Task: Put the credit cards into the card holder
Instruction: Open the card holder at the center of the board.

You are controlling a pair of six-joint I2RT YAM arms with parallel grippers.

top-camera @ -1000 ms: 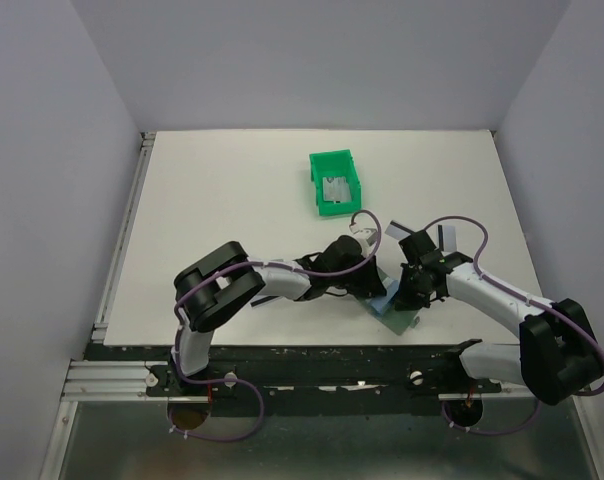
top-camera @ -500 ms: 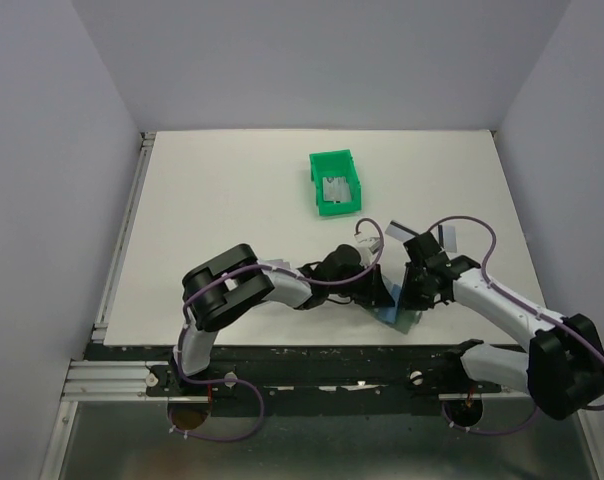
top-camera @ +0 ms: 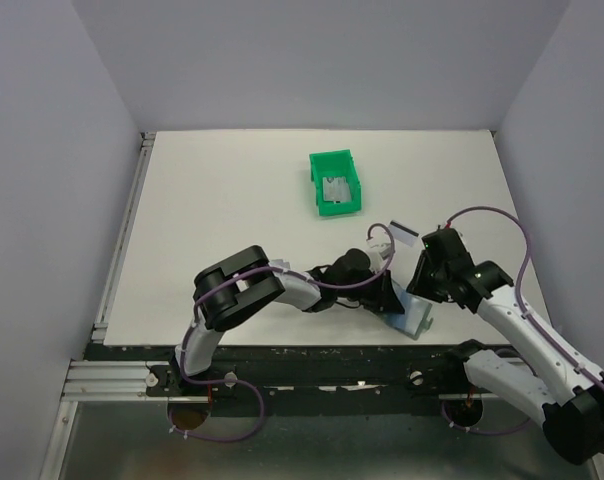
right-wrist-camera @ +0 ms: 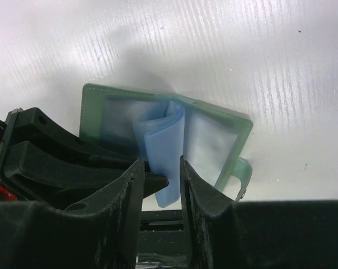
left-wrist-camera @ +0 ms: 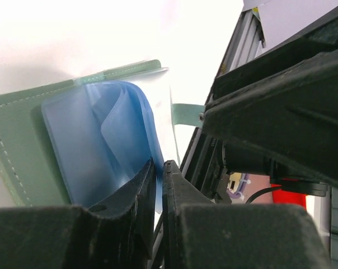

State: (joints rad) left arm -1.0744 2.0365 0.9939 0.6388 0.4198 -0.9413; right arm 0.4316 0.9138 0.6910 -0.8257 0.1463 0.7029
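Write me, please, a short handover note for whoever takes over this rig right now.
Tools: the left tool is shut, pinching a pale blue plastic pocket leaf of the grey-green folding card holder. The right tool is open over that leaf and holds nothing.
Things: the holder lies open at the near edge of the white table. The white, black-striped credit cards lie on the table near the holder.
Done: the holder is open; its pockets are still empty.
Left: fetch the cards from the table and slide them into the pockets.
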